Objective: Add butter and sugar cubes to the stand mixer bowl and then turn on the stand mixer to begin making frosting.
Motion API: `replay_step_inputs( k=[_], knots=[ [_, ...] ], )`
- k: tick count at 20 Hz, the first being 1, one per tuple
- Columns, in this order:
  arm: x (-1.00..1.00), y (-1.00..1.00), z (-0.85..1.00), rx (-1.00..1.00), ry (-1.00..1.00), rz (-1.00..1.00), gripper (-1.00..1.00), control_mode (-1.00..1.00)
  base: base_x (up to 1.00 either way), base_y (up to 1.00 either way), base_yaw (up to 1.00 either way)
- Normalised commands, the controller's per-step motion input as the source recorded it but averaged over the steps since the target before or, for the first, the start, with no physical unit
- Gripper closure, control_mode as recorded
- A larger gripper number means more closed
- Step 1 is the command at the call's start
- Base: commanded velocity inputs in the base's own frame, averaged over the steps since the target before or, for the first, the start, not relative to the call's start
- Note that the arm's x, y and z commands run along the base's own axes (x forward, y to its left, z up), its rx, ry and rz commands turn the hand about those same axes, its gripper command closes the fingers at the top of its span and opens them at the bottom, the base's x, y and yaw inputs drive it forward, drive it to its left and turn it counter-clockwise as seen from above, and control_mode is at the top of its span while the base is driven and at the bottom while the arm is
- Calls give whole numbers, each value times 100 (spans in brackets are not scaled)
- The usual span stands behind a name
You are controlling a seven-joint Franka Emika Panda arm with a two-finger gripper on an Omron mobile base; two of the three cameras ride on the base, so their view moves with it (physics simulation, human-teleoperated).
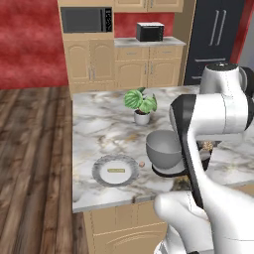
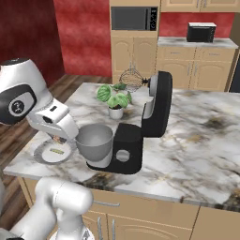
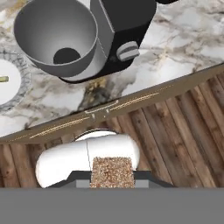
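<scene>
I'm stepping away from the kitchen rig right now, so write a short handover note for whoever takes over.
Gripper: shut on a sugar cube, raised beside the stand mixer bowl.
Things: the butter lies on the plate. Another cube sits on the counter between plate and bowl. The stand mixer has its head tilted up.
Done: one cube is in the grip; the bowl looks empty.
Left: drop this cube in, add the other cube and the butter, then turn on the mixer.
</scene>
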Motion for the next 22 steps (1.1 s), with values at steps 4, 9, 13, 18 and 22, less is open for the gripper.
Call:
replay_step_inputs(
  k=[4, 9, 13, 18, 22],
  knots=[
    [100, 29, 0, -1, 3, -3, 100, -100, 0, 0, 0],
    [100, 3, -23, 0, 3, 0, 100, -100, 0, 0, 0],
    [84, 2, -74, 0, 1, 0, 100, -100, 0, 0, 0],
    [84, 0, -59, 0, 0, 0, 100, -100, 0, 0, 0],
    [80, 0, -34, 0, 0, 0, 100, -100, 0, 0, 0]
  ],
)
